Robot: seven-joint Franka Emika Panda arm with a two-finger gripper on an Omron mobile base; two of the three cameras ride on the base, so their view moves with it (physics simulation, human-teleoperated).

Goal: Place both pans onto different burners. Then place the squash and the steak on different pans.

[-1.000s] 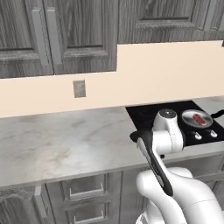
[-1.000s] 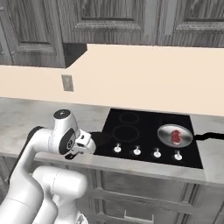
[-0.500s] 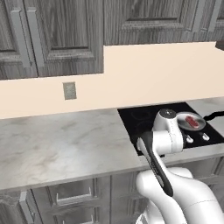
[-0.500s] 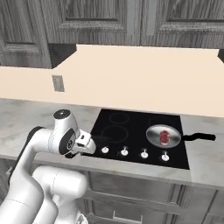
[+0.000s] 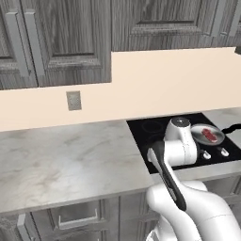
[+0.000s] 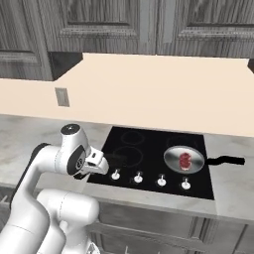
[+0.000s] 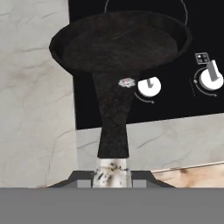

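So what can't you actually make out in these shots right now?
- Fingertips of the gripper: hand view, covered by the black pan's handle and the bottom edge.
- Whether that pan sits on a burner: hand view, the pan covers the rings.
- Left part of the cooktop: left base view, the arm blocks it.
- Steak in the silver pan: right base view, too small for detail.

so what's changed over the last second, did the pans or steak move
The base has driven, so the whole scene has slid across both base views; that is camera motion. The silver pan with the steak keeps its place on the cooktop. The black pan is held by its handle in the gripper, over the cooktop's near left corner.
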